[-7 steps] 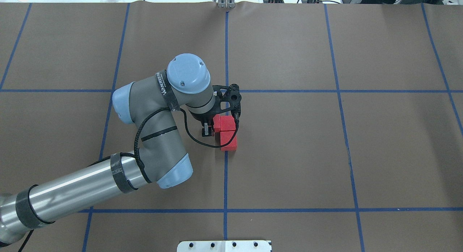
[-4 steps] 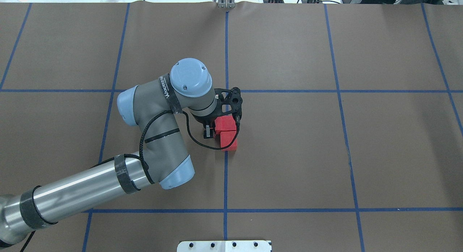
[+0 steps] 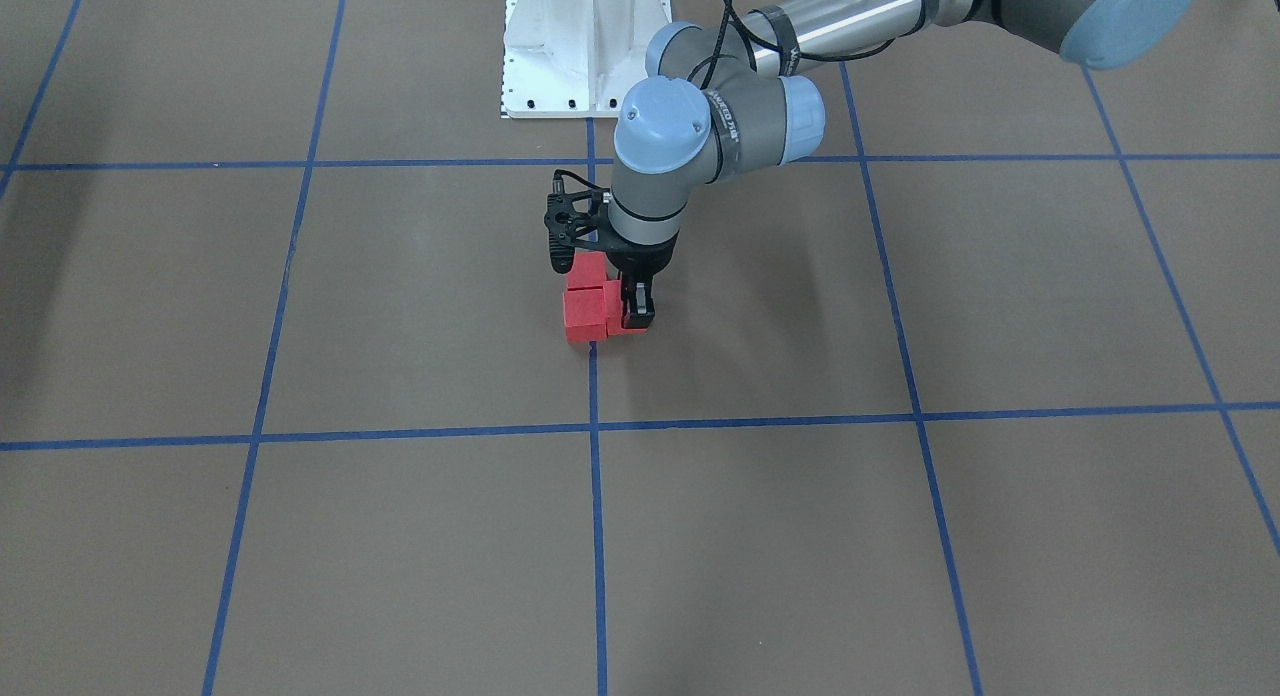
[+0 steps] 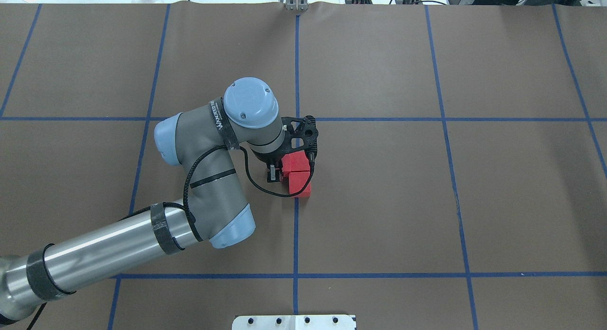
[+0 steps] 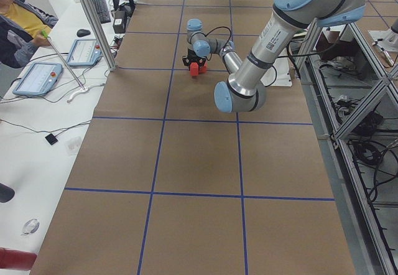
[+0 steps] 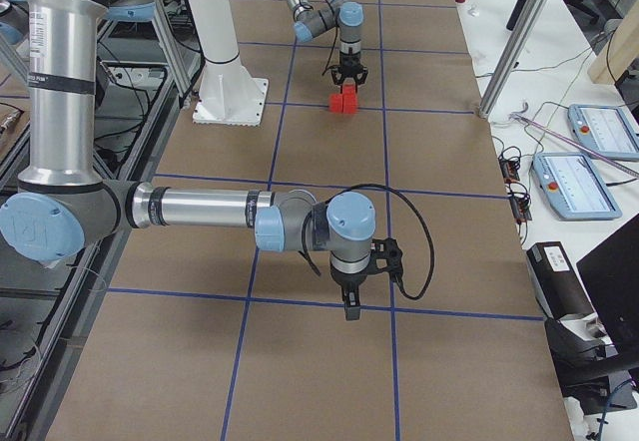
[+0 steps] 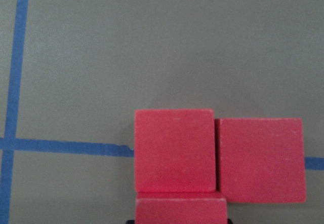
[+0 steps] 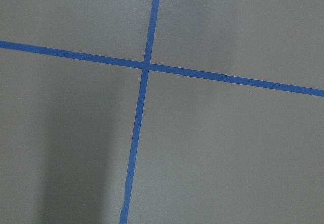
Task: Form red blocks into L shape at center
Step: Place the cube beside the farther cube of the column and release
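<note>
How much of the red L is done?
Almost all of it. The three red blocks touch in an L on the middle blue line. The left pincer seems to grip the third block, so it only has to let go and lift away.

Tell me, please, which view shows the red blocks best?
The left wrist-mounted view: the red blocks appear large, touching in an L, one cropped. Overhead and front-facing, the left gripper partly hides them; side views show specks.
</note>
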Robot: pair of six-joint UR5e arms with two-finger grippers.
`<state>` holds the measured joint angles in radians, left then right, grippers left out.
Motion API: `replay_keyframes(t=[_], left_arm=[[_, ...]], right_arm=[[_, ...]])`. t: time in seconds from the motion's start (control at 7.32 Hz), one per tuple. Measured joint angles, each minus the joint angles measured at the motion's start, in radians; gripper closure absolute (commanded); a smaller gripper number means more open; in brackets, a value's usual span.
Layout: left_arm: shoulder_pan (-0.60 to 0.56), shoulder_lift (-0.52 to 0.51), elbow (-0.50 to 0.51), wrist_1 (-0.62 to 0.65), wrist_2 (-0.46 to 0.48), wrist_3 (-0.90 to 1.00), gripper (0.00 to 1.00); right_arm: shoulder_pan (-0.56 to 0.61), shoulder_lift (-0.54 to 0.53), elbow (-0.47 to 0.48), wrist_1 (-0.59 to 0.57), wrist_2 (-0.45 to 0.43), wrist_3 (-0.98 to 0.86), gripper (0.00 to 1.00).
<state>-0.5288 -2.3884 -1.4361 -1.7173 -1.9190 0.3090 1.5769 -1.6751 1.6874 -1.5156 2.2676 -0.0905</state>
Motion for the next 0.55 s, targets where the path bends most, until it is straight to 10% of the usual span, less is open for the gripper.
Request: replay_keyframes(t=[0.55], left_arm=[[0.002,0.000,0.005,-0.001,-0.001,0.001,0.57]], right_arm=[[0.000,0.000,0.000,0.000,0.000,-0.001,0.01]])
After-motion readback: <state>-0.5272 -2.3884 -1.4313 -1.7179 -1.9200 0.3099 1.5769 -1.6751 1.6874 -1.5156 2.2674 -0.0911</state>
